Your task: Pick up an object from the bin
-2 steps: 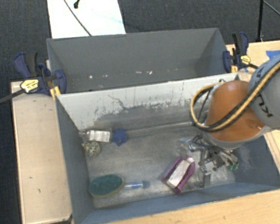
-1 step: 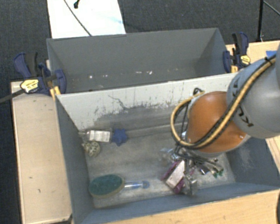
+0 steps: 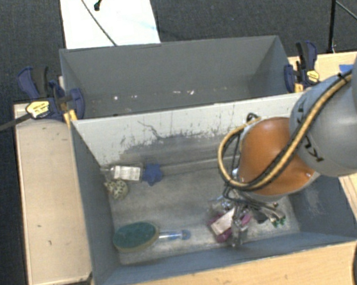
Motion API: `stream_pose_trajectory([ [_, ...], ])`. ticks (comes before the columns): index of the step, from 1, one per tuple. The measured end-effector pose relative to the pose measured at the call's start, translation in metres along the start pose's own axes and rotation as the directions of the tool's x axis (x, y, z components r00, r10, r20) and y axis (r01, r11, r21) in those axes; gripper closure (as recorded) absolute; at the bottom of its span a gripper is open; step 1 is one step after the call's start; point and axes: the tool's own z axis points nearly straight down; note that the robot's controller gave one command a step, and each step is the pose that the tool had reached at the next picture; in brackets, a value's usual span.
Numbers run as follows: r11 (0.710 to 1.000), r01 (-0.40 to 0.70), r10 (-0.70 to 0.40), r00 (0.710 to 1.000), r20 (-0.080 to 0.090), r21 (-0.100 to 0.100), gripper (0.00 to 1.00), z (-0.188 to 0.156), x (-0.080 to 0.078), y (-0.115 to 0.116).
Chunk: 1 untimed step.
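Near the bin's [image 3: 177, 129] front right, the gripper [image 3: 239, 223] sits low at a small purple-and-white heap [image 3: 219, 224]; how far it is open cannot be told.

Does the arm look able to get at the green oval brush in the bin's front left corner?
Probably yes. The green brush lies flat with nothing on it, and bare floor separates it from the gripper, low over a purple and white thing. The bin wall close by may crowd it.

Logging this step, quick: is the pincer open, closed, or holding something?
Pincer: cannot be told whether open or closed; it sits down among small purple and white bits by the bin's front wall.
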Motion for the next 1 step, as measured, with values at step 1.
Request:
stream_pose_trajectory([
  [1, 0.999, -0.044, 0.044, 0.999, 0.005, 0.002, 1.0, -0.1882, -0.0048, 0.0111],
])
